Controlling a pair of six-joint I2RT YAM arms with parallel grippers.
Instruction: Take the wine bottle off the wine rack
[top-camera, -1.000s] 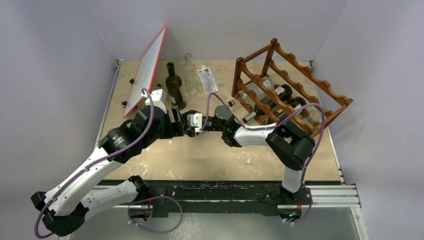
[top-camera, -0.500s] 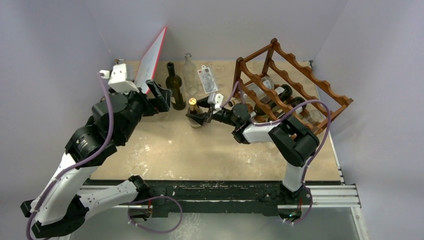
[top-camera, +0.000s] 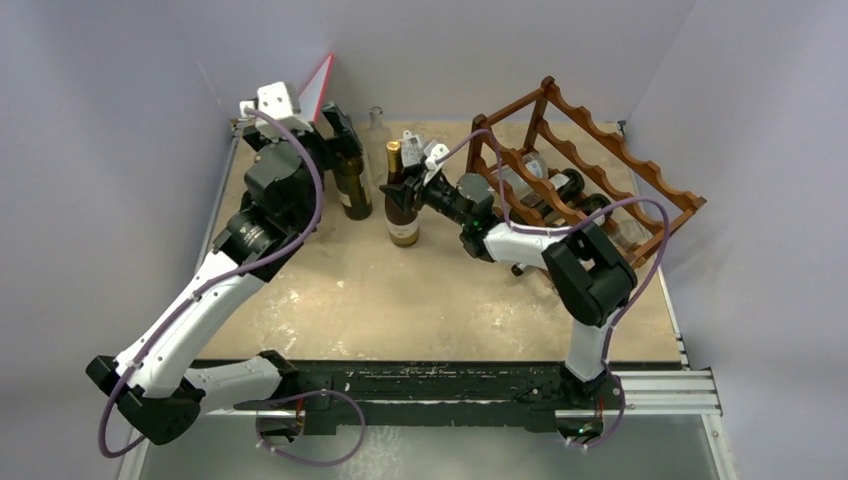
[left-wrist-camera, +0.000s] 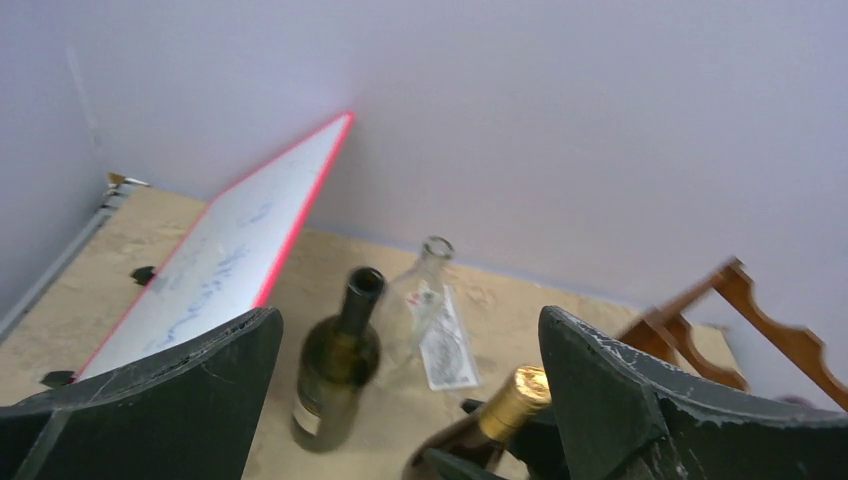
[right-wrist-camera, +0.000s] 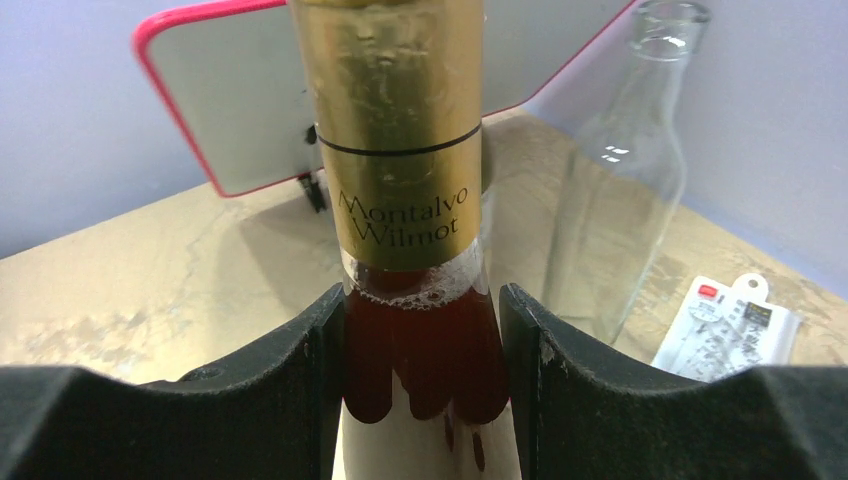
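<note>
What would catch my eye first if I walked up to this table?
A gold-capped wine bottle is held upright toward the back of the table, its neck pinched by the right arm's fingers. To its right sits a dark reddish wine rack with more bottles lying in it, while the left arm's fingers gape empty.

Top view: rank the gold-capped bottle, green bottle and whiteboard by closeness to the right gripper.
1. Gold-capped bottle, gripped at its neck by the right gripper.
2. Green bottle, standing to its left.
3. Whiteboard, leaning at the back left.
</note>
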